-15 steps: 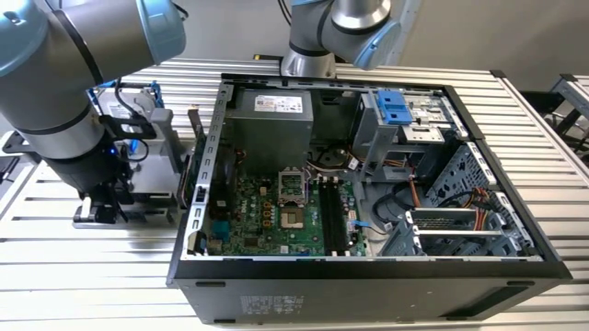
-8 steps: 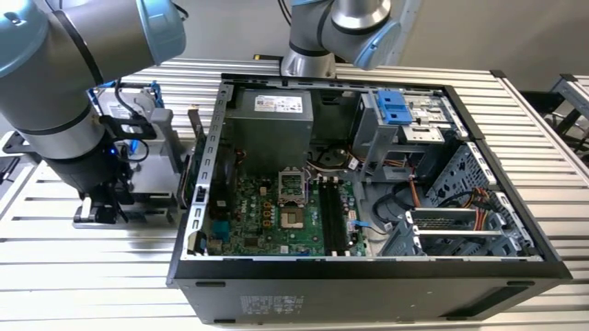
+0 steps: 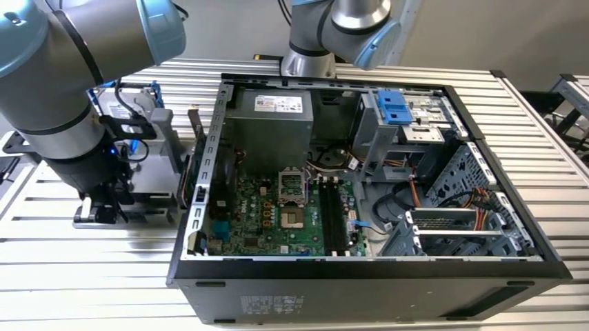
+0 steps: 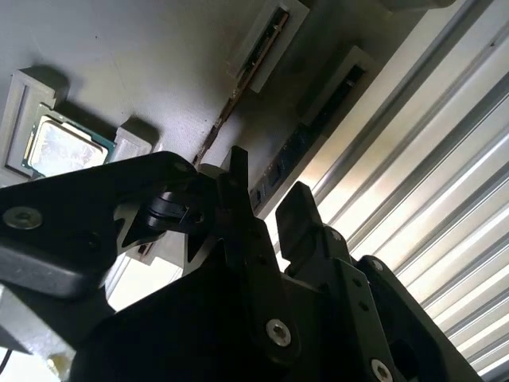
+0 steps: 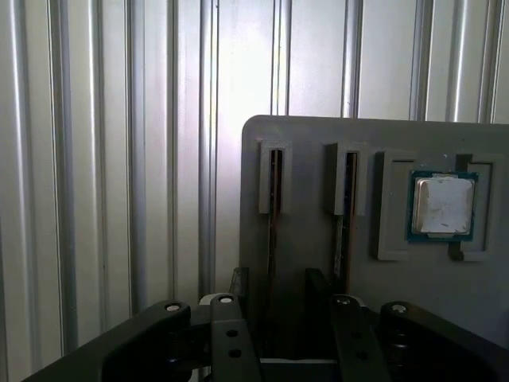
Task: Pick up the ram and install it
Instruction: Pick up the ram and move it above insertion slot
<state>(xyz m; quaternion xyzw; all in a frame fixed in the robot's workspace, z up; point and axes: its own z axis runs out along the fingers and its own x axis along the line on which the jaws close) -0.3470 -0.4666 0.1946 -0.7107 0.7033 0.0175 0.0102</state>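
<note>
Two ram sticks stand on edge in slots of a grey holder block (image 5: 318, 143). One ram (image 5: 274, 207) (image 4: 238, 87) runs straight between the dark fingers of my gripper (image 5: 278, 282) (image 4: 266, 195), which stands open and straddles it with a gap on each side. The other ram (image 5: 347, 207) (image 4: 318, 127) sits in the neighbouring slot, just outside one finger. In the exterior view my gripper (image 3: 103, 207) hangs low over the holder, at the exterior view's left of the open computer case (image 3: 368, 269). The black memory slots (image 3: 336, 214) on the green motherboard hold no stick.
A square silver processor chip (image 5: 443, 205) (image 4: 64, 147) lies in a recess of the same holder beside the ram slots. The ribbed metal table (image 5: 103, 159) surrounds the holder. Inside the case are a power supply (image 3: 272, 114), drive cages (image 3: 460, 207) and cables. A second arm's base (image 3: 308, 62) stands behind the case.
</note>
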